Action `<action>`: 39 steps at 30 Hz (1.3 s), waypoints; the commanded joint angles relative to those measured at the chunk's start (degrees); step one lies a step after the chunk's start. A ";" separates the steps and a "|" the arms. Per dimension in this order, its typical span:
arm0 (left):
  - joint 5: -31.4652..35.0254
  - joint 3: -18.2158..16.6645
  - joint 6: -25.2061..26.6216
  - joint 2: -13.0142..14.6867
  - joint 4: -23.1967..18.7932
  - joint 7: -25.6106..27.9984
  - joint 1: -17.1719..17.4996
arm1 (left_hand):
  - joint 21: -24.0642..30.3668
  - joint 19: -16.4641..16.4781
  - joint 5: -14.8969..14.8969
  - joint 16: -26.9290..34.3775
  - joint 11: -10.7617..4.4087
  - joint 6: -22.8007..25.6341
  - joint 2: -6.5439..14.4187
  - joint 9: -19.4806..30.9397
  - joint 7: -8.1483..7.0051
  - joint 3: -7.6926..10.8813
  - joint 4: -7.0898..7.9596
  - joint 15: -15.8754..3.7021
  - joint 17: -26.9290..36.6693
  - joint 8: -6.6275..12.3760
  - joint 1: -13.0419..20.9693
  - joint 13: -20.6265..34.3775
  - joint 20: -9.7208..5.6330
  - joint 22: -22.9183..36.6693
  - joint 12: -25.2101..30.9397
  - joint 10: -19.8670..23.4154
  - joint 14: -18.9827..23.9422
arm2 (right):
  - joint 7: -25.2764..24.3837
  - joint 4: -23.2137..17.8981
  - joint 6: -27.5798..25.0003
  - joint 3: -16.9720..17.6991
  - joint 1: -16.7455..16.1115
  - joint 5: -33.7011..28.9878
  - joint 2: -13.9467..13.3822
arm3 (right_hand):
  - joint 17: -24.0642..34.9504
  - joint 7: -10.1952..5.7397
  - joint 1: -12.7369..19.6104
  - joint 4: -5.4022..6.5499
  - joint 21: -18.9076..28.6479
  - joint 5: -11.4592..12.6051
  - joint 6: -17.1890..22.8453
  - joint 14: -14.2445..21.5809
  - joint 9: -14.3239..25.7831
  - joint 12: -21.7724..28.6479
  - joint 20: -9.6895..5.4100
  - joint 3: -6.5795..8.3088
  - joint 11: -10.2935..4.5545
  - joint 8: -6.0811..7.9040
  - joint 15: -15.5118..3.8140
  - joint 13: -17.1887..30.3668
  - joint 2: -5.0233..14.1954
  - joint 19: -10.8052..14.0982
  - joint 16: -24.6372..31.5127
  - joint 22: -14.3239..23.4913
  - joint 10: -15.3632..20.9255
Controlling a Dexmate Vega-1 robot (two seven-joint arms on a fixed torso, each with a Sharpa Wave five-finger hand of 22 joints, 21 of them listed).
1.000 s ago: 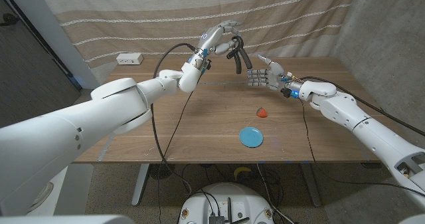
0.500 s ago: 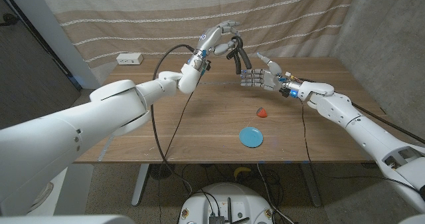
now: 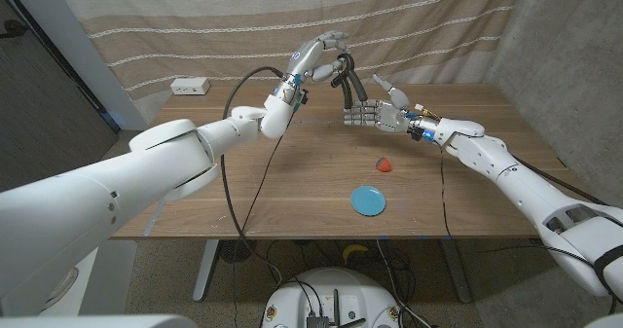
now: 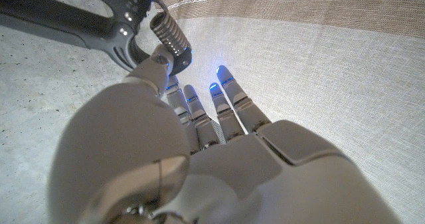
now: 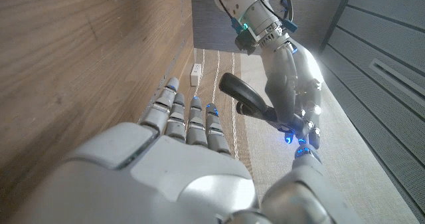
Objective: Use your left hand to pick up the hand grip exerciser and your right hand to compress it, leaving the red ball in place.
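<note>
Wooden table [image 3: 292,187]: blue dish [image 3: 368,200], contents none.

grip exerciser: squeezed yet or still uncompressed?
Uncompressed, apparently. The left hand holds the exerciser aloft, handles hanging apart; the right hand is open beside one handle, not closed on it.

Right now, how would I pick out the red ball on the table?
Look at the wooden table, on the robot's right half, below the raised hands. Near the flat blue disc sits the red ball: small, rounded, and the only red thing there.
</note>
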 commanded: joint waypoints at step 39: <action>-1.38 2.58 -1.41 -1.86 2.73 1.82 0.73 | 1.31 -0.04 0.08 0.22 -2.16 0.72 0.95 11.01 -2.82 -0.57 0.32 -10.49 0.49 11.06 -0.29 0.37 -2.11 0.06 -0.29 0.56 0.39 | 11.35 5.94 -3.66 -1.32 4.64 -0.66 3.49 | -0.34 -0.43 7.14 -2.95 0.37 -0.73 0.09 1.95 -0.13 -0.69 -2.68 2.58 -6.31 0.01 -6.86 -0.26 2.96 4.94 0.13 0.40 -0.09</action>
